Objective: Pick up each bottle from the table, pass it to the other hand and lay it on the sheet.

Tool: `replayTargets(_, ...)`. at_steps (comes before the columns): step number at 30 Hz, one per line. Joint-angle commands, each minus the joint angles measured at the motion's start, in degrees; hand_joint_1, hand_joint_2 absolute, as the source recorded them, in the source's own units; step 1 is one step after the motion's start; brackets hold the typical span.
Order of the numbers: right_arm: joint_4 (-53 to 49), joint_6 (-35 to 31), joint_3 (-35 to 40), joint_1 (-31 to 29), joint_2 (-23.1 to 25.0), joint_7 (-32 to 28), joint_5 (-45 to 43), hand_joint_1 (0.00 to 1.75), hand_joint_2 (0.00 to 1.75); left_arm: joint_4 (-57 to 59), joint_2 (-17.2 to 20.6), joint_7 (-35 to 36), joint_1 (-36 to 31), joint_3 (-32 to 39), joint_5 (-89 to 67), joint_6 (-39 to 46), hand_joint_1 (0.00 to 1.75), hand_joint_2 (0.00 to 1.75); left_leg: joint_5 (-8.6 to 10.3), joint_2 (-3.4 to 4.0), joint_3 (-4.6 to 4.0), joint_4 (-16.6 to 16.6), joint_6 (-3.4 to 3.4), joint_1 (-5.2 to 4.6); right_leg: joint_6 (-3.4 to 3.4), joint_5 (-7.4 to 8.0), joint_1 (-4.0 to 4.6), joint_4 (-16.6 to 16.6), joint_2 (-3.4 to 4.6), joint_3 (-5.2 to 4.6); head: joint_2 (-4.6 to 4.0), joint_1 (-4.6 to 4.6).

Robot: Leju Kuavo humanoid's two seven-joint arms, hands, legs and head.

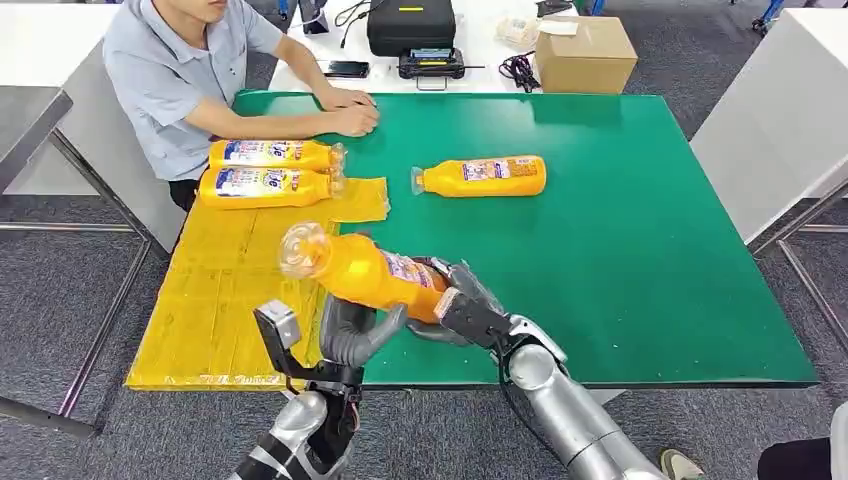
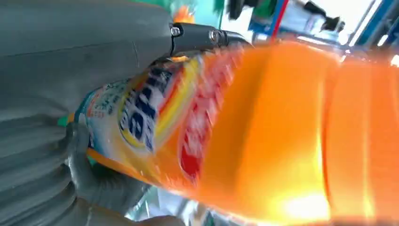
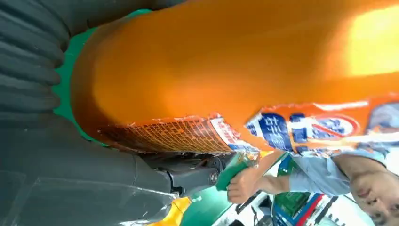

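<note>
**Handover in mid-air: watch that bottle**

Both hands on the held bottle [image 1: 365,270] above the table's [image 1: 650,250] near edge: right hand [image 1: 462,305] grips the base, left hand [image 1: 350,335] cups underneath. If the right hand lets go before the left closes firmly, it could drop short of the yellow sheet [image 1: 215,290].

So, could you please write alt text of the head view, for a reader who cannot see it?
Both robot hands, the left hand and the right hand, grip one orange bottle above the green table. Two more bottles lie on the yellow sheet, and another bottle lies on the table. A person sits at the far side.
</note>
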Motion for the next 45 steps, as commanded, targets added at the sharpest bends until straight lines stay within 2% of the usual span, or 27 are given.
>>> replayTargets(1,5.6,0.8,0.9,-2.8,0.6,-0.5,-0.2,1.75,1.75,-0.3,1.6,0.9,-0.7,-0.5,1.0,-1.8,0.0,1.75,-0.14,0.17,0.28,0.0,-0.14,0.08,-0.17,-0.08,0.09,0.0,0.14,0.24,0.0,0.0)
replayTargets(5,5.5,0.9,0.9,-2.8,0.7,-0.6,-0.2,1.75,1.75,0.1,1.6,0.8,-0.9,-0.6,1.0,-2.1,0.0,1.75,-0.07,0.13,0.17,0.0,-0.09,0.05,-0.11,-0.03,0.05,0.0,0.1,0.14,0.0,0.0)
replayTargets(6,5.6,1.1,1.0,-2.8,0.7,-0.7,-0.2,1.75,1.75,0.0,1.6,0.8,-0.8,-0.5,1.9,-3.4,0.1,1.75,-0.16,0.18,0.31,0.0,-0.15,0.09,-0.17,-0.1,0.1,0.0,0.15,0.28,0.0,0.0)
replayTargets(7,5.8,1.7,1.0,-2.8,0.7,-0.8,-0.5,1.75,1.75,-0.1,1.8,1.1,-0.8,-0.7,3.0,-5.3,1.5,1.75,-0.09,0.12,0.2,0.0,-0.11,0.06,-0.12,-0.05,0.07,0.0,0.09,0.18,0.0,0.0)
replayTargets(8,6.2,2.5,0.8,-2.9,0.8,-1.0,-1.1,1.75,1.75,-0.2,1.8,1.0,-0.7,-0.8,3.3,-6.1,1.75,1.75,-0.15,0.16,0.3,0.0,-0.14,0.08,-0.16,-0.09,0.1,0.0,0.13,0.27,0.0,0.0)
replayTargets(14,8.7,3.4,1.4,-4.0,0.7,-1.1,-0.5,1.75,1.75,0.2,1.7,0.9,-1.2,-1.5,3.0,-7.5,1.75,1.75,-0.05,0.09,0.14,0.0,-0.08,0.04,-0.1,-0.02,0.05,0.0,0.07,0.13,0.0,0.0)
replayTargets(22,9.1,2.2,3.5,-6.1,0.7,0.6,1.4,1.75,1.75,3.7,0.5,-5.1,-3.4,-3.6,-9.8,7.8,1.75,1.75,-0.14,0.12,0.29,0.0,-0.14,0.08,-0.17,-0.1,0.09,0.0,0.08,0.26,0.0,0.0)
replayTargets(23,9.4,1.8,3.8,-6.3,0.7,0.7,1.5,1.71,1.75,4.2,0.3,-5.5,-3.6,-3.6,-10.6,9.4,1.75,1.75,-0.06,0.06,0.15,0.0,-0.09,0.06,-0.1,-0.04,0.06,0.0,0.03,0.13,0.0,0.0)
replayTargets(24,9.7,1.7,3.9,-6.4,0.7,0.8,1.5,1.52,1.75,4.4,0.3,-5.5,-3.6,-3.3,-10.5,9.5,1.75,1.75,-0.14,0.11,0.32,0.0,-0.15,0.11,-0.17,-0.1,0.12,0.0,0.07,0.3,0.0,0.0)
replayTargets(31,9.7,1.7,3.9,-6.3,0.7,0.8,1.5,1.52,1.75,4.4,0.4,-5.5,-3.6,-3.3,-10.5,9.5,1.75,1.75,-0.09,0.07,0.22,0.0,-0.11,0.07,-0.13,-0.07,0.08,0.0,0.04,0.2,0.0,0.0)
replayTargets(33,10.3,1.7,3.7,-6.3,1.0,1.6,1.1,0.0,1.75,4.2,0.4,-5.8,-3.4,-2.9,-10.6,10.0,1.75,1.75,-0.1,0.08,0.24,0.0,-0.12,0.07,-0.14,-0.08,0.07,0.0,0.05,0.21,0.0,0.0)
replayTargets(36,11.2,0.5,3.1,-5.8,1.2,2.2,0.9,0.0,1.75,3.8,0.6,-6.8,-3.0,-2.4,-12.4,13.1,1.75,1.75,-0.13,0.1,0.29,0.0,-0.13,0.08,-0.15,-0.1,0.09,0.0,0.06,0.25,0.0,0.0)
replayTargets(40,11.4,-4.6,0.1,-2.4,0.0,2.8,1.1,0.0,1.75,2.0,1.7,-8.1,-2.0,0.3,-21.4,27.5,1.75,1.75,-0.14,0.04,0.39,0.0,-0.15,0.12,-0.17,-0.11,0.13,-0.1,0.0,0.39,0.0,0.02)
replayTargets(43,11.6,-6.9,-3.4,0.4,-0.8,2.7,1.7,0.0,1.75,-1.4,2.2,-6.2,0.0,3.3,-23.4,28.5,1.75,1.75,-0.11,-0.03,0.4,-0.1,-0.13,0.11,-0.17,-0.11,0.12,-0.1,-0.07,0.4,0.0,0.0)
replayTargets(45,12.6,-8.4,-6.1,1.7,-0.8,2.1,2.9,0.0,1.75,-4.4,2.4,-4.0,1.4,5.3,-22.3,24.9,1.75,1.75,-0.13,-0.03,0.43,-0.1,-0.14,0.11,-0.17,-0.13,0.12,-0.1,-0.07,0.44,0.0,0.0)
